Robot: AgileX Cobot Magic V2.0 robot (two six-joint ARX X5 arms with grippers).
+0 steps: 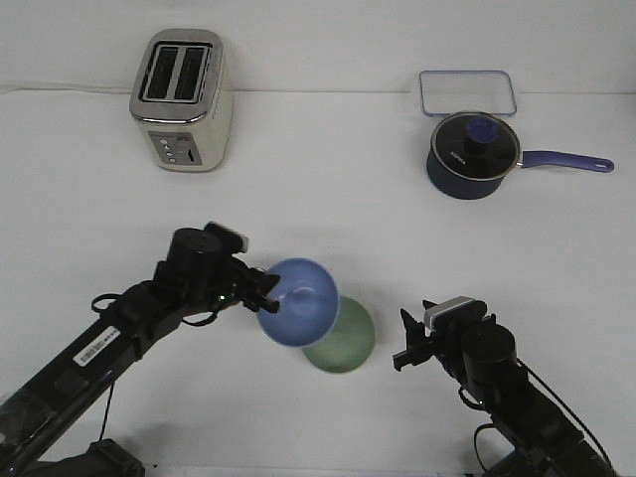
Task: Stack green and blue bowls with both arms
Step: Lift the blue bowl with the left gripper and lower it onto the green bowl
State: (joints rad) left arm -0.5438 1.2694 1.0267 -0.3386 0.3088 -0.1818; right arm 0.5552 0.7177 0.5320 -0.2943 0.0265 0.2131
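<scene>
Toaster, lidded saucepan, clear tray

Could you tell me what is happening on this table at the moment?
A two-armed robot is stacking two small bowls. Its left gripper holds the blue bowl by the rim, tilted, over the green bowl, which sits on the white table. The blue bowl is not yet settled inside the green one. The right gripper waits just to the side of the green bowl, holding nothing. A toaster, a saucepan and a clear container stand untouched at the back.
</scene>
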